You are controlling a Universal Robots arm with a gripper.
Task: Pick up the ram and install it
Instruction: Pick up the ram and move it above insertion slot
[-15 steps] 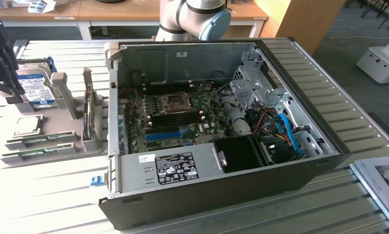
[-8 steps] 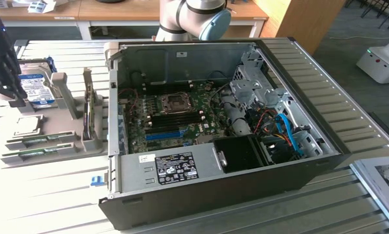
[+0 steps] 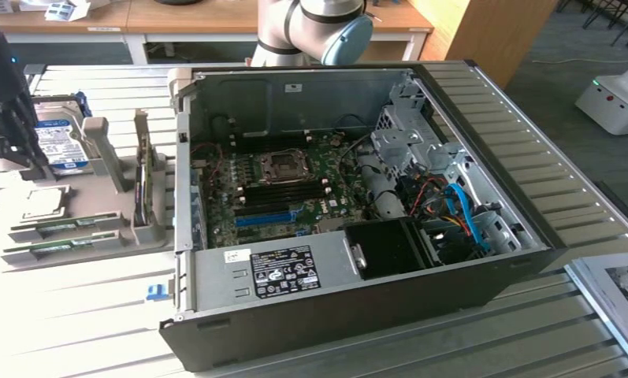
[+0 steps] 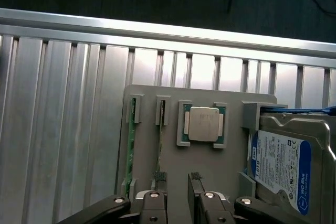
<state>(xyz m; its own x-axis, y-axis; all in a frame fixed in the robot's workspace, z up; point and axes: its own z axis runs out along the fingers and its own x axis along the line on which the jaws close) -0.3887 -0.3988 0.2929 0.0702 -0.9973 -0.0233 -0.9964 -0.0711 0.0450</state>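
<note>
Both jaws hang only partly open and empty over the grey tray (image 4: 173,156), one pad (image 4: 159,176) in line with the ram (image 4: 158,145) standing on edge, so centring the gap astride its thin edge, short of the processor (image 4: 204,124) beyond, seems wise.

An open computer case (image 3: 345,315) lies beside a grey holder (image 4: 177,158) bearing a processor (image 4: 203,124) and a hard drive (image 4: 281,169).

Slatted metal table (image 3: 571,197) under open computer case (image 3: 325,323), grey holder (image 4: 173,156)

Arm (image 3: 316,27) extended sideways, wrist facing down, jaws parted, empty
</note>
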